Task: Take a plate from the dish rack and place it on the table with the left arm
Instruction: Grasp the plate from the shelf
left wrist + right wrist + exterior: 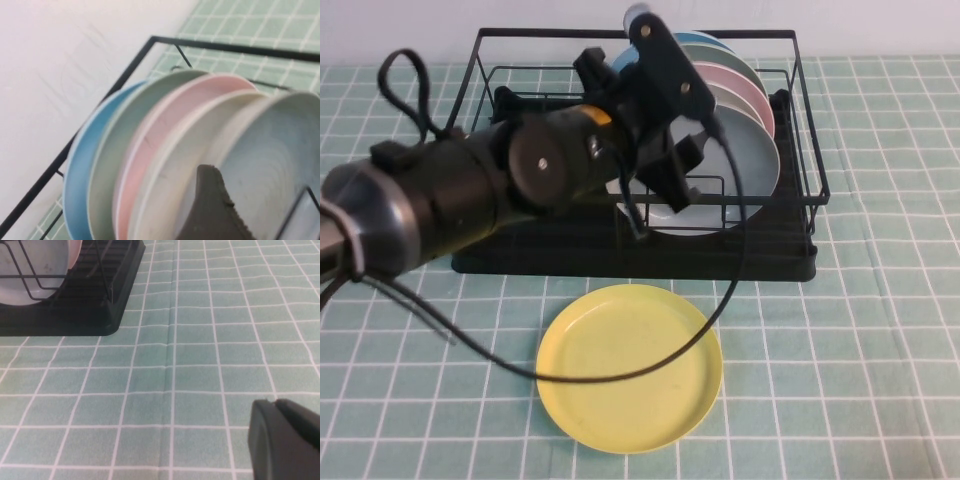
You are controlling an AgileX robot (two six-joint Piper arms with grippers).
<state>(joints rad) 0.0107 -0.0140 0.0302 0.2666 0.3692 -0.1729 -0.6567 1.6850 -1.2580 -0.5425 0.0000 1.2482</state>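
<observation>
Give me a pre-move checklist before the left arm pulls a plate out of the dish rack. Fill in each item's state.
1. Left gripper is at the rack, at the front plate: ok.
2. Front plate, grey-blue, stands upright in the dish rack with the other plates behind it: ok.
3. Jaws shut on the plate: cannot tell; only one finger shows in the left wrist view, against the plate's ringed face.
4. Landing spot on the table: not ok directly in front of the rack, where a yellow plate lies; bare cloth shows to its right.
5. Right gripper is low over the cloth, apart from the rack: ok.
</observation>
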